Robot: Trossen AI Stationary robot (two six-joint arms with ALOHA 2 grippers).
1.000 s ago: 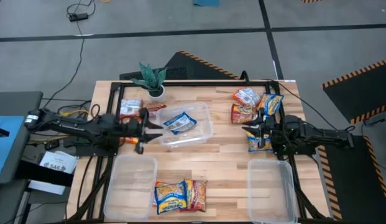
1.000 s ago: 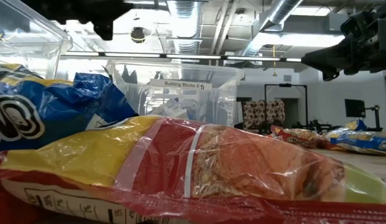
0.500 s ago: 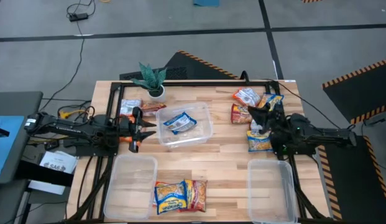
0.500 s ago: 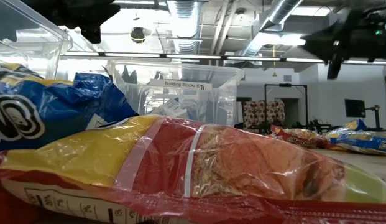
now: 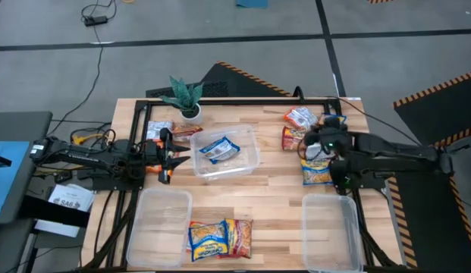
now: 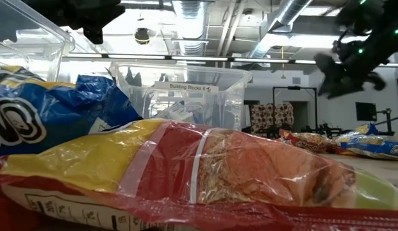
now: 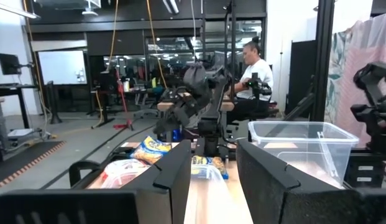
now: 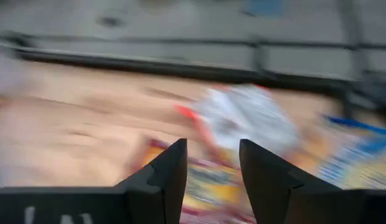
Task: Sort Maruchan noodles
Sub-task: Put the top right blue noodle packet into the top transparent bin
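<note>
1. Overhead, the right gripper (image 5: 320, 144) is hovering over the far-right cluster of Maruchan noodles (image 5: 305, 129), with the red-and-yellow packet (image 5: 293, 138) just beside its tips and a yellow packet (image 5: 317, 174) just on its near side. Finger state is not readable from this view. The left gripper (image 5: 174, 147) is waiting beside the clear tub (image 5: 250, 155) holding one blue packet (image 5: 219, 149), well apart from that cluster, so the right arm is clearly the nearer one.
2. Low view: the right arm is hanging above the distant packets (image 6: 352, 142); near packets (image 6: 186, 173) are filling the foreground.
3. Left wrist: its fingers (image 7: 174, 177) are standing spread, gripping nothing.
4. Right wrist: fingers (image 8: 161, 177) are spread and empty, pointing at a white-and-red packet (image 8: 245, 121) lying directly ahead; motion blur is hiding its long axis.
</note>
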